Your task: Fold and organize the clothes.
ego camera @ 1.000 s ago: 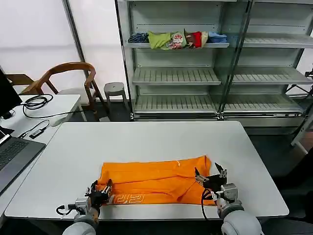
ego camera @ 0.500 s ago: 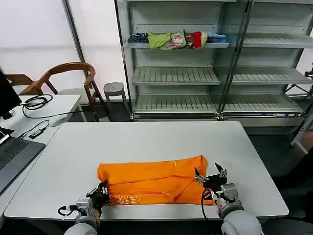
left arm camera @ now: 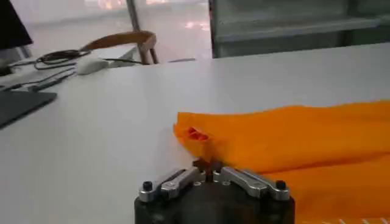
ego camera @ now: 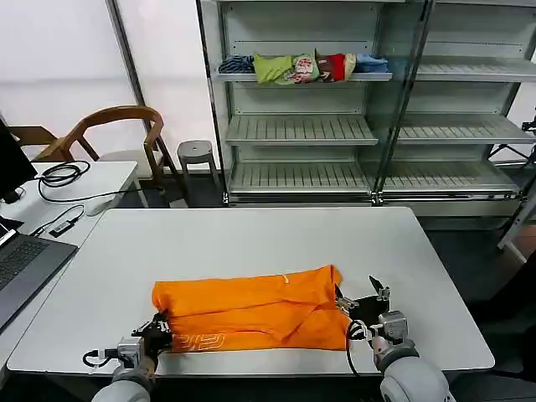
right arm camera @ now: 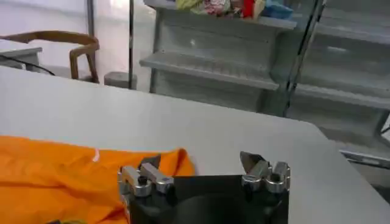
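Sliding toward the robot's left since a second ago, the bright orange short-sleeved T-shirt of soft fabric is now lying folded into a long band near the front edge of the white rectangular tabletop, its pale lettering showing along the near hem. At the shirt's left end, the left gripper is sitting low over the tabletop with its jaws clenched on a pinch of the orange fabric, as the left wrist view shows, where the cloth is bunching up right at the closed tips. At the shirt's other end, the right gripper is hovering just beside the cloth with its jaws released and spread wide, one finger above the orange edge and the other standing clear over bare tabletop. Behind the tabletop, a grey metal shelving unit is carrying a row of bunched colourful garments on its upper shelf.
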